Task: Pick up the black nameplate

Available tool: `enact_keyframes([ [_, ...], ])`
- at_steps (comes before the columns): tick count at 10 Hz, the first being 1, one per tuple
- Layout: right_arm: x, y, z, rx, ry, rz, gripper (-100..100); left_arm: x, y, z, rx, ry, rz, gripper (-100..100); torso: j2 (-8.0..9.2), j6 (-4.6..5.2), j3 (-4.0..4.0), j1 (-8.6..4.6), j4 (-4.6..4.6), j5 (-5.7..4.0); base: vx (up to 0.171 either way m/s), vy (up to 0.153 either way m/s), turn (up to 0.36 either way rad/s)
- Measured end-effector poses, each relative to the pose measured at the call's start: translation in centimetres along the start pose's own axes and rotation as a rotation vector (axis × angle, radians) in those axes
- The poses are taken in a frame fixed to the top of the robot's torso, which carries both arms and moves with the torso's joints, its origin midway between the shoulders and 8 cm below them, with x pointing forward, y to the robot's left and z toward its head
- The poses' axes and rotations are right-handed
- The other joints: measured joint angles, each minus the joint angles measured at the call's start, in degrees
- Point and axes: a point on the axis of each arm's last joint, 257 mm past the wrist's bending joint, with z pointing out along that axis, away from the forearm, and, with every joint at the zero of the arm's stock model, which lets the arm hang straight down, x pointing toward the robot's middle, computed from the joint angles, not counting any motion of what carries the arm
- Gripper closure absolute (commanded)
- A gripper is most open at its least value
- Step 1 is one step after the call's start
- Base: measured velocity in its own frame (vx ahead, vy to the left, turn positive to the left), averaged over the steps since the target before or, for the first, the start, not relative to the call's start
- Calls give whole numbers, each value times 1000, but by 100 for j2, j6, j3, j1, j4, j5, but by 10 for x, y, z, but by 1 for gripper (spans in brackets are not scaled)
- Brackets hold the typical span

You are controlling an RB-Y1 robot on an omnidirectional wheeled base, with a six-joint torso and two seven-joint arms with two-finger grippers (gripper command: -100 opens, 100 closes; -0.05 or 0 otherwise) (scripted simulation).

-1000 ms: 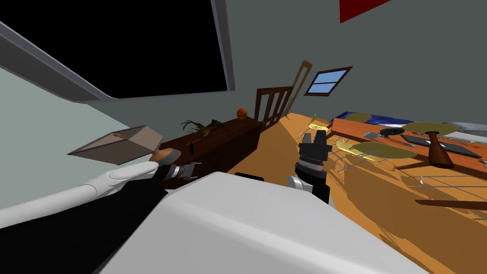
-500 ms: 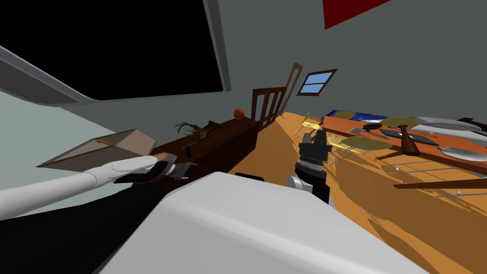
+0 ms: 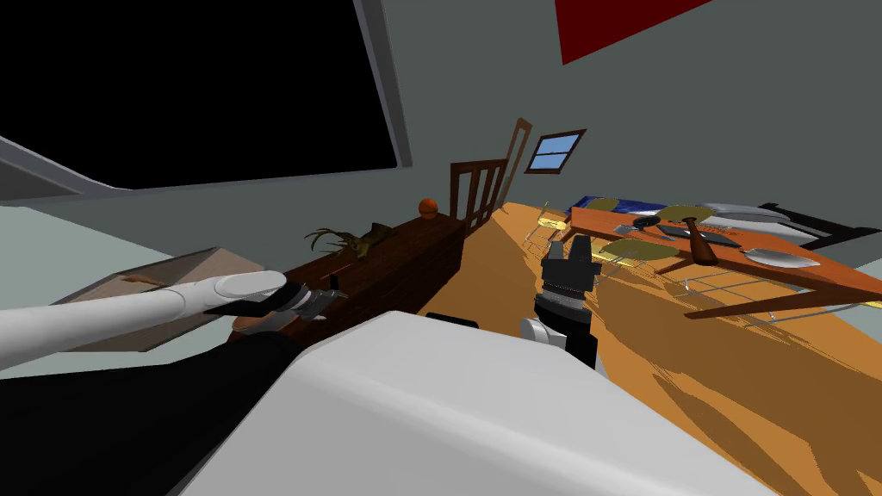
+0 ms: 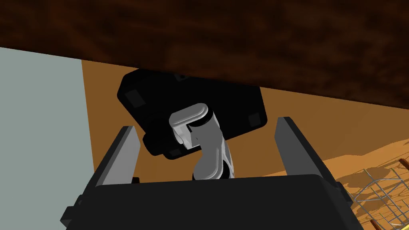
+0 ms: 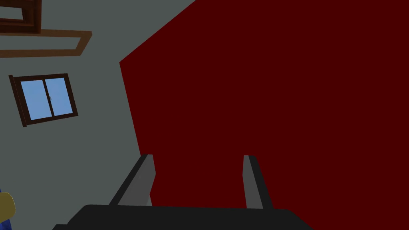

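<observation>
Hanging by the brown sideboard (image 3: 405, 258), left end effector (image 4: 205, 123) gapes; right end effector (image 5: 197, 156) gapes over floor (image 3: 504, 258).

The sideboard (image 3: 392, 258) is dark brown, the ball (image 3: 428, 207) orange (floor (image 3: 689, 362) too).

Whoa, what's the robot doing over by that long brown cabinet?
The robot is going after the little black nameplate that stands on top of the dark brown cabinet. Its left arm is stretched out to the cabinet, and the left gripper is open close to the nameplate, not holding it yet. The right gripper is held up in front of the robot, open and empty.
</observation>
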Motion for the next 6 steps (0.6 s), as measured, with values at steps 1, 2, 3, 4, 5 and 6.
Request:
enact_keyframes([
  [1,0,0,0,0,0,0,0,14,0,-5,30,32,55,-100,-8,-1,-4,13,-2,4,96,197,-176],
  [2,0,0,0,0,0,0,0,27,-1,-12,57,60,104,-100,-17,-1,-10,26,-4,7,96,219,-158],
  [3,0,0,0,0,0,0,0,36,-3,-16,80,83,147,-100,-20,-2,-11,35,-5,10,63,185,-104],
  [4,0,0,0,0,0,0,0,46,-2,-21,97,105,181,-100,-12,-4,-8,26,-3,9,22,77,-28],
  [5,0,0,0,0,0,0,0,47,-2,-22,99,107,187,0,2,-7,1,-10,0,3,6,16,0],
  [6,0,0,0,0,0,0,0,47,-2,-21,99,107,186,-100,11,-7,7,-36,3,-5,22,7,-89],
])
